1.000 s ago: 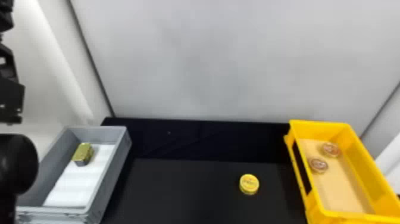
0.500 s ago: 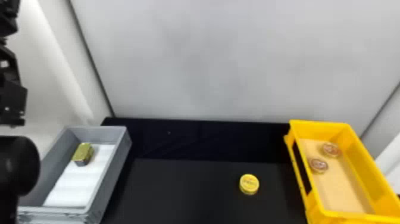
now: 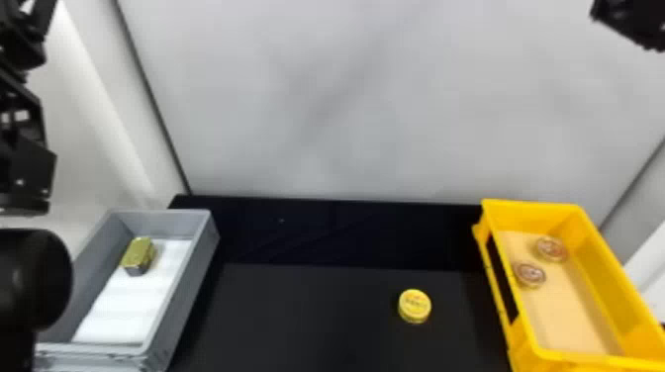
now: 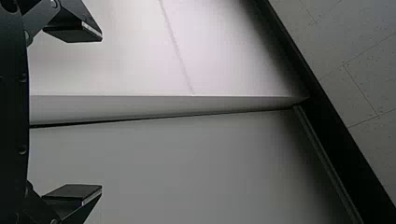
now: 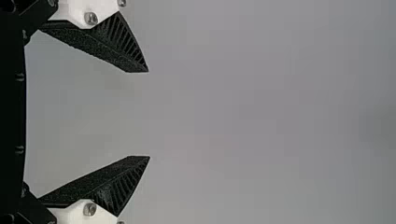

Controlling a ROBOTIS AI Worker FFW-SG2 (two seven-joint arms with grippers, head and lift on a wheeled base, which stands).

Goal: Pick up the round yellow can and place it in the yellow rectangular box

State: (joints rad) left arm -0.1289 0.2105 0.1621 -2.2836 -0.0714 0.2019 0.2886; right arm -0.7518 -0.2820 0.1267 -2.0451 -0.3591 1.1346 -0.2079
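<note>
Yellow, top and side, the round can (image 3: 414, 305) sits lid up on the black tabletop (image 3: 307, 321), between the two boxes and nearer the yellow rectangular box (image 3: 593, 358) on the robot's right; neither gripper touches it.

The yellow rectangular box has a tan bottom (image 3: 569, 316) and holds two small round tins (image 3: 550, 248) (image 3: 529, 274), lying near each other towards its far end; a slot opens in its side wall facing the can.

On the robot's left stands a grey rectangular crate (image 3: 185, 292); white padding (image 3: 123, 306) covers much of its floor, and a gold-topped rectangular tin (image 3: 138, 253) rests in its far part.

Black parts of the left gripper (image 3: 22, 49) show high at the head view's left edge, well apart from the can; in the left wrist view its fingers (image 4: 74, 32) stand wide apart with nothing between them, pale panels behind.

The right gripper (image 3: 633, 24) hangs at the head view's upper right corner, beyond the yellow rectangular box; its ribbed black fingers (image 5: 126, 44) are parted too, empty, against a plain grey surface (image 5: 280, 112).
</note>
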